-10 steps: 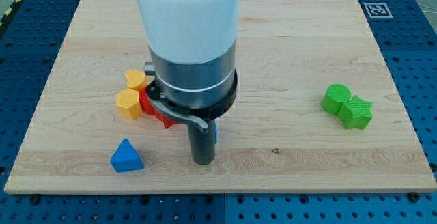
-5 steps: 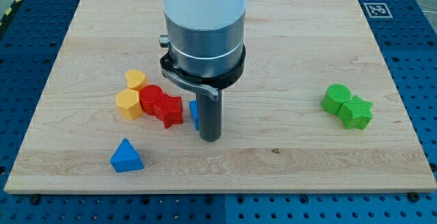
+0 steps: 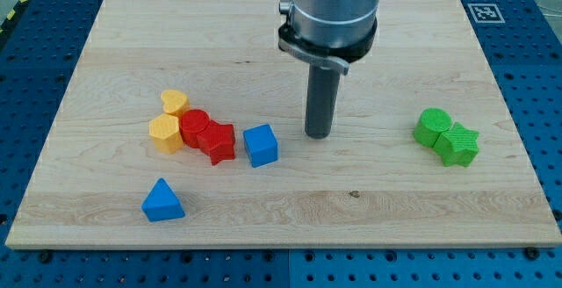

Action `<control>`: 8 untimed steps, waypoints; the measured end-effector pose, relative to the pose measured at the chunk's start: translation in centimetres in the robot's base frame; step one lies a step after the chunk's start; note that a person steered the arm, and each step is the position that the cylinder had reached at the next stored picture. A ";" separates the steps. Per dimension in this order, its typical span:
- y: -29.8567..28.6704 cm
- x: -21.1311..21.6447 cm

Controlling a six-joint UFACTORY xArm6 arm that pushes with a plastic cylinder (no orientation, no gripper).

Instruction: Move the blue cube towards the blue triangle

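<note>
Judging progress: the push looks not yet made, since the blue cube [image 3: 261, 145] lies well apart from the blue triangle [image 3: 163, 201].
Done so far: as far as this view shows, nothing beyond the rod being on the far side of the cube from the triangle.
Left to do: bring my tip [image 3: 318, 135] against the cube's upper-right side and slide the cube down and to the view's left until it nears the triangle.
Tip position: on the table [image 3: 386, 196], near the cube's upper right, with a clear gap between them and no contact.
Hand state: this arm carries no hand, only the straight dark rod, so nothing is held or clamped.
Cube location: near the middle of the table, just right of the red blocks [image 3: 208, 135], apart from them by a thin gap or barely touching; I cannot tell which.
Cube look: small, bright blue, sitting flat with one corner turned toward the view's bottom.
Triangle location: near the view's bottom left, alone.
Path risk: in my judgement the red blocks and orange blocks [image 3: 168, 124] sit close to the line of travel, so a push angled too far left could shove them.
Bystanders: two green blocks [image 3: 447, 137] touch each other at the view's right, well clear.
</note>
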State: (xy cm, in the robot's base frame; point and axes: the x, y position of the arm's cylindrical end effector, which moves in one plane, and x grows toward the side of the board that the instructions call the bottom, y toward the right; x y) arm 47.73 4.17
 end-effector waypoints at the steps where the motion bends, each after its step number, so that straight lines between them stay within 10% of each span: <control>1: 0.0 -1.2; 8: -4.6 -1.5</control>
State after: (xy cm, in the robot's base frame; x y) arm 46.18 -0.41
